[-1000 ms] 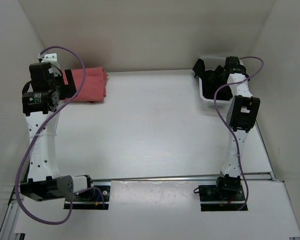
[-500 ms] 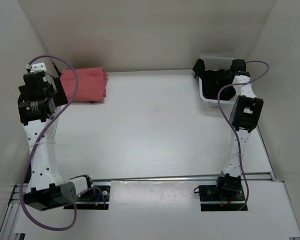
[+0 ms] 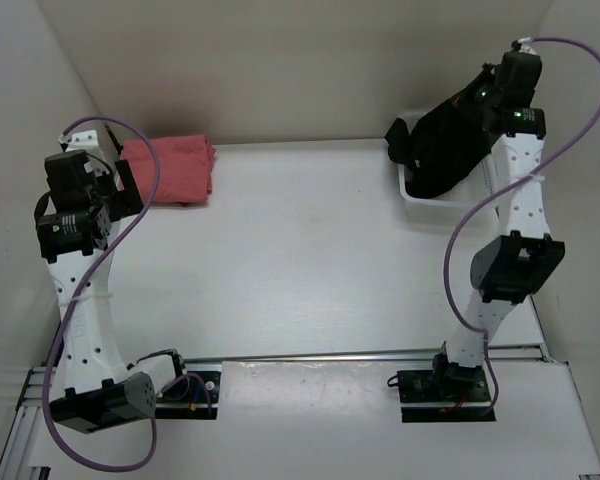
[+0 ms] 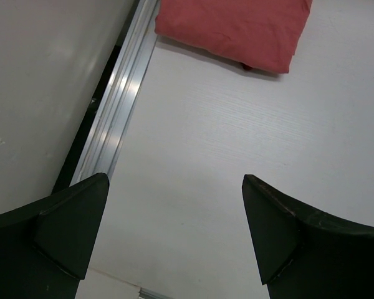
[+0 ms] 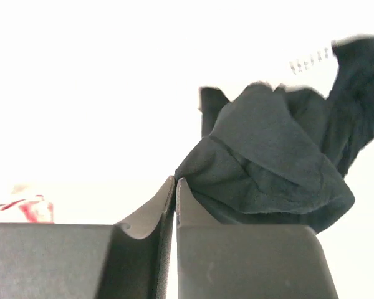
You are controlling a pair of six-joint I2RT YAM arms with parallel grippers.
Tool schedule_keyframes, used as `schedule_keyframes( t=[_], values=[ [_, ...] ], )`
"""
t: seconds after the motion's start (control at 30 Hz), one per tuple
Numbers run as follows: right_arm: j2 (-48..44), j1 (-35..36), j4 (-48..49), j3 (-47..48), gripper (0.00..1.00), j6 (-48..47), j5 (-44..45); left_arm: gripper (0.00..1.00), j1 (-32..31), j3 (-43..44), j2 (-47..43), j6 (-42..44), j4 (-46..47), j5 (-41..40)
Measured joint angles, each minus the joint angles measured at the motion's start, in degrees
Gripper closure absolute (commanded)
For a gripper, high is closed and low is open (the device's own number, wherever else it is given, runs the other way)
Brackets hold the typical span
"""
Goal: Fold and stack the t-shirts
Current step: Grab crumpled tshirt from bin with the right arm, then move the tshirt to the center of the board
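Checking the right side first: what has that gripper got?

On my wrist feed the right gripper (image 5: pixel 175 180) has its fingers pressed flat together. From above I see the black t-shirt (image 3: pixel 445 140) hanging from it, so I call it pinched on the cloth. I have that arm raised high over the far right corner of the desk (image 3: pixel 300 270).

And the left one?

My left gripper (image 4: pixel 174 184) is spread wide with nothing between its fingers. It hovers over bare desk by the left edge, near the folded pile.

What are the surface and the room like?

I see a plain matt white desk with a faint grain. An aluminium rail (image 4: pixel 121 93) runs along its left edge, and white walls (image 3: pixel 280 70) close in the left, far and right sides. A white basket (image 3: pixel 420 197) sits at the far right corner.

How do the shirts look?

The black one is crumpled, a dark drape running from the gripper down to the basket, with its lower part in and over the rim. I cannot tell how much of it lies inside. The salmon pink t-shirt (image 4: pixel 234 25) lies folded in a neat block in the far left corner. A sliver of the maroon t-shirt (image 4: pixel 247 65) peeks from under the edge nearest my left gripper.
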Motion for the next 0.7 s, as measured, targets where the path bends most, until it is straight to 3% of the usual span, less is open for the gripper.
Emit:
schedule_keyframes(
  t=[0.2,0.5,0.7],
  values=[
    [-9.27,5.25,-0.37,3.82,1.0,-3.5,0.04,0.0,0.0,-4.48,-3.15,0.0,0.24,2.67],
    [-28.15,29.11,6.21,4.61,1.0,-7.98,-2.34,0.0,0.0,-5.64,-5.99,0.0,0.68,5.92],
    [-33.51,42.36,11.74,5.95,1.0,-11.91,-1.95,0.0,0.0,-5.75,-6.16,0.0,1.4,8.13]
  ],
)
